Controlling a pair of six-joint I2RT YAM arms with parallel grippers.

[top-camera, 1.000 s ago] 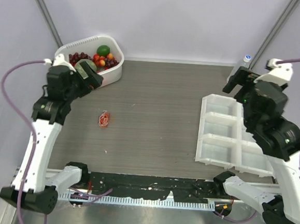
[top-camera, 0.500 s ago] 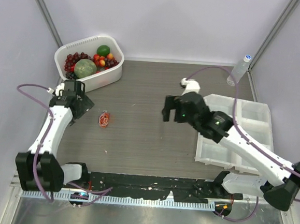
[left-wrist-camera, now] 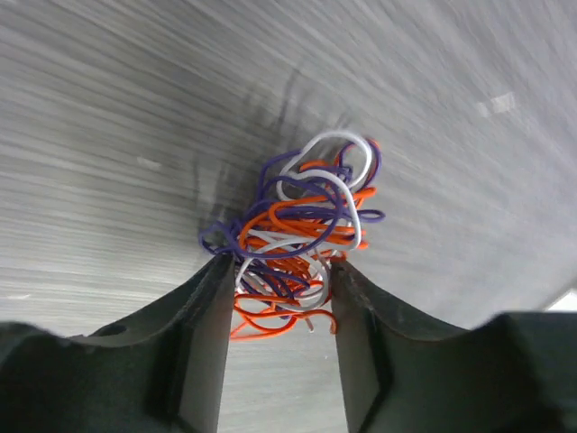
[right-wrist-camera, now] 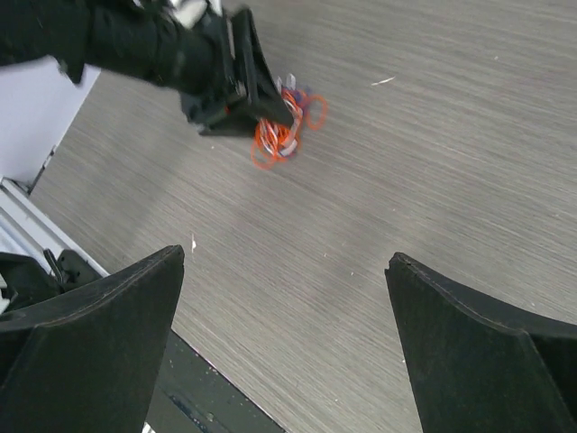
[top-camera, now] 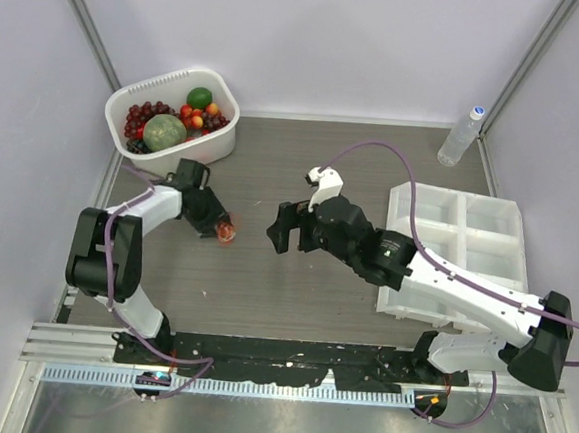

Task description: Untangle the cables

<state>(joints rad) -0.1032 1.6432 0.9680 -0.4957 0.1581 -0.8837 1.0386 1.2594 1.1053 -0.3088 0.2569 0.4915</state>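
The cables (top-camera: 226,233) are a small tangle of thin orange, purple and white wires on the dark wood-grain table, left of the middle. In the left wrist view the cables (left-wrist-camera: 302,225) sit at the fingertips of my left gripper (left-wrist-camera: 279,262), whose jaws press the near part of the bundle from both sides. The right wrist view shows the cables (right-wrist-camera: 284,135) against the left gripper's black fingers (right-wrist-camera: 257,86). My right gripper (top-camera: 281,226) hovers just right of the tangle, and its wide-open jaws (right-wrist-camera: 284,257) hold nothing.
A white basket (top-camera: 118,98) of fruit stands at the back left. A white compartment tray (top-camera: 447,249) lies on the right, with a water bottle (top-camera: 460,136) behind it. A black rail (top-camera: 288,357) runs along the table's near edge.
My left arm swung down from the basket to the tangle and closed its jaws on it; the tangle shifted slightly right. My right arm reached from the tray toward the table's middle.
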